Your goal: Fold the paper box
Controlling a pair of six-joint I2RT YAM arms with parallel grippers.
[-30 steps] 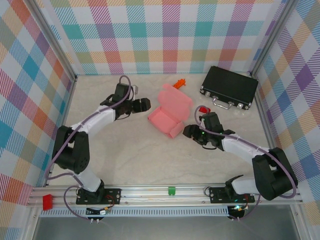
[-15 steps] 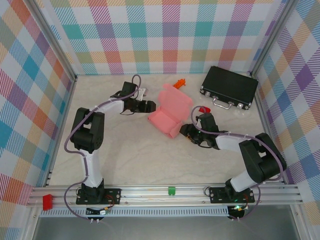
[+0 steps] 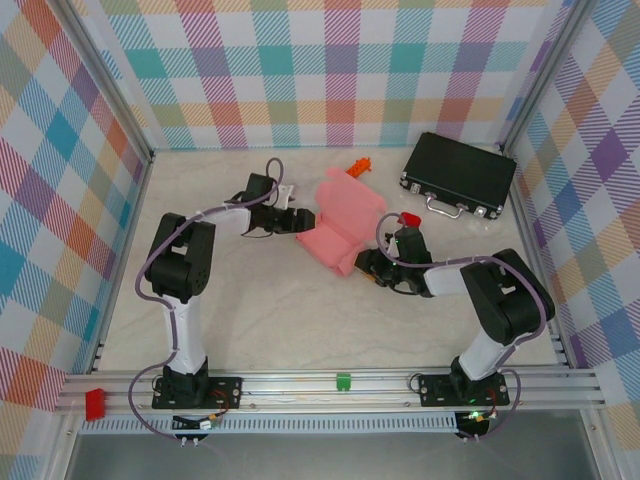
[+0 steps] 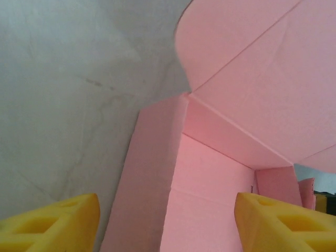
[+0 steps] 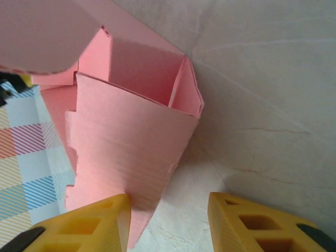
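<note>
Standing half-folded, pink paper box, walls raised, lid flap open

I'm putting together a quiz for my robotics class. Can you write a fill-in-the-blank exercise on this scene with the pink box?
1. The lid of the pink thin-cardboard box stands ____.
2. The black rectangular hard case lies in the far ____ corner of the table.
3. The left gripper and the right gripper flank the box, and their fingers are coloured ____.
Missing words: open; right; yellow.
</note>
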